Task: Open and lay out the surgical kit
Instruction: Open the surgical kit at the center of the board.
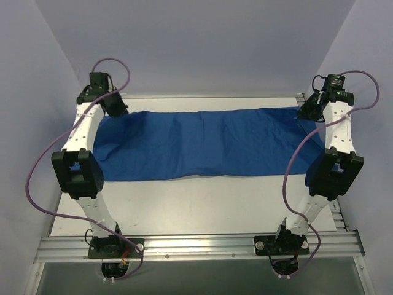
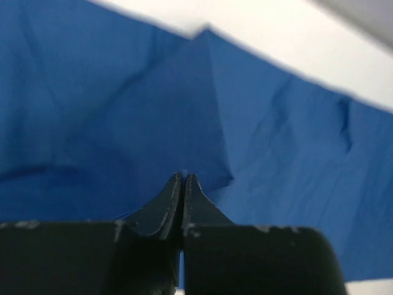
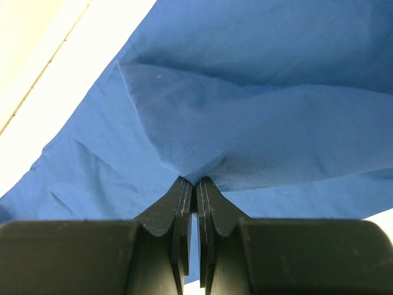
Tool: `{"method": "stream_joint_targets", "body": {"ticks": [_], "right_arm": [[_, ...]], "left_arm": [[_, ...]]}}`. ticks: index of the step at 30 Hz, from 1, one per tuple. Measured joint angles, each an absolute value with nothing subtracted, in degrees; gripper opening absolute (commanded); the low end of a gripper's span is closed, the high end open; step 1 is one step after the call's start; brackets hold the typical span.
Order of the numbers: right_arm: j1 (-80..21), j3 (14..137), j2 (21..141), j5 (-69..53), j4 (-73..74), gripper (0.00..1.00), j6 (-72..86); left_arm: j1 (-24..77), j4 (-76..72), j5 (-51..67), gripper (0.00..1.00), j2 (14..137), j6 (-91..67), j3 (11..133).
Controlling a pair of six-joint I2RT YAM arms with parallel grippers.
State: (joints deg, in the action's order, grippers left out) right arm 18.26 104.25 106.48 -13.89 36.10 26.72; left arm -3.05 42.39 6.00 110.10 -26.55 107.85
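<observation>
- The blue cloth wrap point(image 1: 196, 144) lies spread as a long band across the middle of the top view. It reaches from the upper left to the upper right of the white table point(image 1: 202, 203), and its near edge runs roughly level across the frame's centre.
- The left gripper point(image 1: 116, 106) sits at the cloth's upper-left corner. In its wrist view the jaws are pressed together, a sliver of blue shows between the tips, and a ridge of fabric rises towards them. This is a pinch on the corner, probably so the sheet can be drawn out flat.
- The right gripper point(image 1: 307, 110) sits at the cloth's upper-right corner. Its jaws are also closed, nipping a peak of fabric that fans away from the tips.
- Holding the two far corners at opposite ends looks meant to put the cloth under tension along its length. Soft creases run across the middle, so it is not fully smooth.
- No steel tray or ring-handled instruments show in any view, and nothing bulges clearly under the cloth.
- Judged from this, the spreading step is well on, and the corners have not yet been let go.
</observation>
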Motion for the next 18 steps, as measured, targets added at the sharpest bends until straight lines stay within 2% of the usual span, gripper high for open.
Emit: {"method": "stream_joint_targets", "body": {"ticks": [3, 8, 18], "right_arm": [[17.69, 104.25, 107.57, -13.67, 36.29, 0.00, 26.41], [16.58, 105.62, 110.69, -11.81, 38.65, 0.00, 25.21], [11.77, 106.91, 111.90, -5.58, 42.94, 0.00, 20.95]], "left_arm": [[1.17, 42.37, 3.86, 0.04, 107.55, -26.68, 99.31], [0.16, 42.70, 0.67, 0.02, 107.46, -26.76, 91.64], [-3.38, 42.59, 5.10, 0.02, 107.18, -26.74, 89.10]]}}
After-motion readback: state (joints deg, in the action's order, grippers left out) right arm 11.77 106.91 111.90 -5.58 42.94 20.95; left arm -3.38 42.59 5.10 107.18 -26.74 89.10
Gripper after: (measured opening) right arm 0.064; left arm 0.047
